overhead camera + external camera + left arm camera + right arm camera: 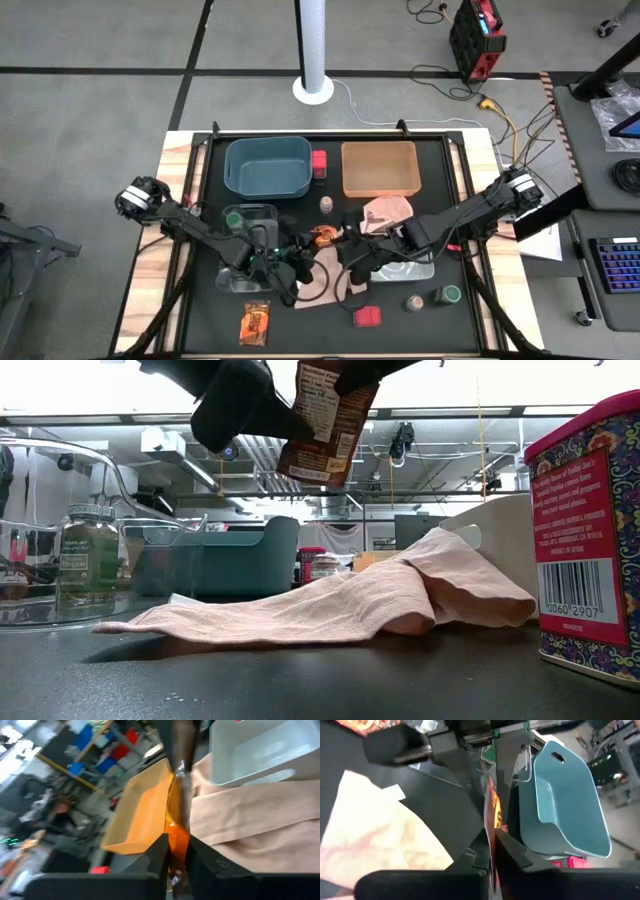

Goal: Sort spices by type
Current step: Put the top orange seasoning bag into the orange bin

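A flat orange-and-brown spice packet [325, 420] hangs in the air over the pink cloth [330, 605], mid-table. Both grippers are shut on it. My left gripper [302, 258] comes from the table's left and my right gripper [345, 250] from the right. Each wrist view shows the packet edge-on between that arm's own fingers [178, 842] [492, 815]. A second packet [255, 322] lies flat near the front edge. A green-lidded jar [234, 217] stands in the clear bin [262, 210]. Two jars [413, 302] [447, 295] and a red box [367, 317] stand at the front right. My left gripper pinches the packet's flat faces between its two fingers [161, 855], at the packet's left edge [297, 426]. The fingers come nearly level from the table's left. The packet hangs clear of the cloth, tilted. My right gripper pinches the same packet by its faces between its two fingers [512, 851], at the upper right corner [360, 382]. It comes slanting down from the table's right. The packet is seen edge-on [493, 827] in the narrow gap, off the table.
A teal bin [267, 166] and an orange bin [379, 168] stand at the far edge with a red box [319, 162] between them. A small jar [326, 206] stands mid-table. A pale grey bin [415, 268] lies under my right arm. Crumpled pink cloth [385, 212] lies beside it.
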`<state>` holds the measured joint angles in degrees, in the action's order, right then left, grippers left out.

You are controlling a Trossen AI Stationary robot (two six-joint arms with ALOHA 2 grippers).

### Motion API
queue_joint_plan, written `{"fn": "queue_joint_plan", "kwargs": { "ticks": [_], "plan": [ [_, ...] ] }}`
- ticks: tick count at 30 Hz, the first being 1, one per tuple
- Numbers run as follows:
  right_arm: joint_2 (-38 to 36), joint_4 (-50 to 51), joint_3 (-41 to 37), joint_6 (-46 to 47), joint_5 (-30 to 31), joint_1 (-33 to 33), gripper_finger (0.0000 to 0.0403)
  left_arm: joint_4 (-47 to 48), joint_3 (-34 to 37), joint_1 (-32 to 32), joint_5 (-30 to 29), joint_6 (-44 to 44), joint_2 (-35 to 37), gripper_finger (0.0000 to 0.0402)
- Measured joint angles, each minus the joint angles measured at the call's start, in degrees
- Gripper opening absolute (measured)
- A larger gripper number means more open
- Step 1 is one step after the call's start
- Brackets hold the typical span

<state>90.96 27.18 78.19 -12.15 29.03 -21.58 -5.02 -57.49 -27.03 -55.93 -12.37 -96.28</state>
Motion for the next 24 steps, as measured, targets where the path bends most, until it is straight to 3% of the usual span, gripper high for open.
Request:
{"fn": "queue_joint_plan", "kwargs": {
  "ticks": [5,15,19,24],
  "plan": [
    [-0.1,1.1,0.1,-8.6,-0.1,-0.1,0.0009,-0.1,0.0,0.3,6.1,0.8,0.6,0.0103],
    [-2.3,12.1,3.8,-10.6,-1.9,-0.1,0.0008,3.8,0.0,0.4,6.4,-0.6,1.4,0.02],
    [-5.5,14.0,4.3,-12.0,-12.1,-0.2,0.0008,5.1,0.4,0.6,8.7,-0.6,3.0,0.0208],
    [-9.4,14.1,4.2,-20.1,-26.9,-1.5,0.0008,3.5,1.9,2.6,26.9,-1.5,7.5,0.0203]
  ]
}}
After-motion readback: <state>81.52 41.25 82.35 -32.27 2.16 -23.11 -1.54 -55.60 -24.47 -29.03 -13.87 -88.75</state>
